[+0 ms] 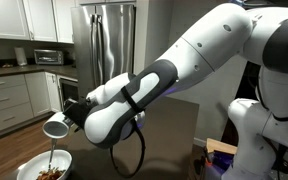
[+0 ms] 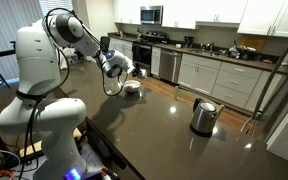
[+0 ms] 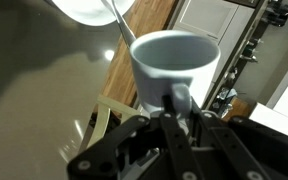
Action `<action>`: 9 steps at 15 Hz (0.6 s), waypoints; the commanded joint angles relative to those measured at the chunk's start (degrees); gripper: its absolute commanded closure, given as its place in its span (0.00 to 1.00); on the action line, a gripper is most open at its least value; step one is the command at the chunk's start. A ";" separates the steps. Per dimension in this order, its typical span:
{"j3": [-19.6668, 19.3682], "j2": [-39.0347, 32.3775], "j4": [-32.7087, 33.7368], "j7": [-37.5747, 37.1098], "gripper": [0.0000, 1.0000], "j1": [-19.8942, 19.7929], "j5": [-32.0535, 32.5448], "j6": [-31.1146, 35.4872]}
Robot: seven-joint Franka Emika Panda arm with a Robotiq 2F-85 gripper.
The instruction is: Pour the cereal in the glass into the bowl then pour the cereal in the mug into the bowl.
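Around the bowl (image 1: 29, 168): your arm (image 1: 184, 60) reaches in from the side and fills the space above it. A black cable (image 1: 136, 150) hangs in a loop off the wrist, near the bowl. A metal spoon (image 3: 119, 20) sticks out of the bowl with its handle angled up toward the mug. It's the one thing close to the mug's mouth. A steel kettle (image 2: 203, 115) stands upright on the same tabletop (image 2: 154, 135), well apart from the bowl.

The mug (image 1: 56, 125) is off the tabletop, just above the bowl. You have the jaws pressed together on its handle (image 3: 177, 98), and the wrist view shows them pinching it. The mug is tipped: long axis tilted, mouth down toward the bowl, base up. In the wrist view the mouth faces the camera, tipped toward the bowl rim. You can't tell from these views whether anything is inside the mug. The cereal (image 1: 52, 172) shows as a dark speckled heap in the bowl.

Surface: the tabletop is dark, glossy and smooth, with reflections. Room: a kitchen. There's a steel fridge (image 1: 109, 40) behind the bowl, a microwave (image 1: 47, 57) beyond it, white cabinets (image 2: 224, 75) along the wall and a wood floor (image 1: 9, 138).
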State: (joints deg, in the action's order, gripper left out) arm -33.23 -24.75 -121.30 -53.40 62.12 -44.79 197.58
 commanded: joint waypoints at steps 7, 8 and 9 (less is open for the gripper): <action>29.87 7.00 -3.46 -11.85 0.93 -31.00 5.18 0.46; 32.09 6.67 -3.71 -13.25 0.92 -33.74 6.01 0.76; 34.48 6.47 -4.05 -14.57 0.92 -36.59 6.90 0.98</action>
State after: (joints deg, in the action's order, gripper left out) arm -5.11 -19.89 -123.14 -62.75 32.99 -41.43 197.66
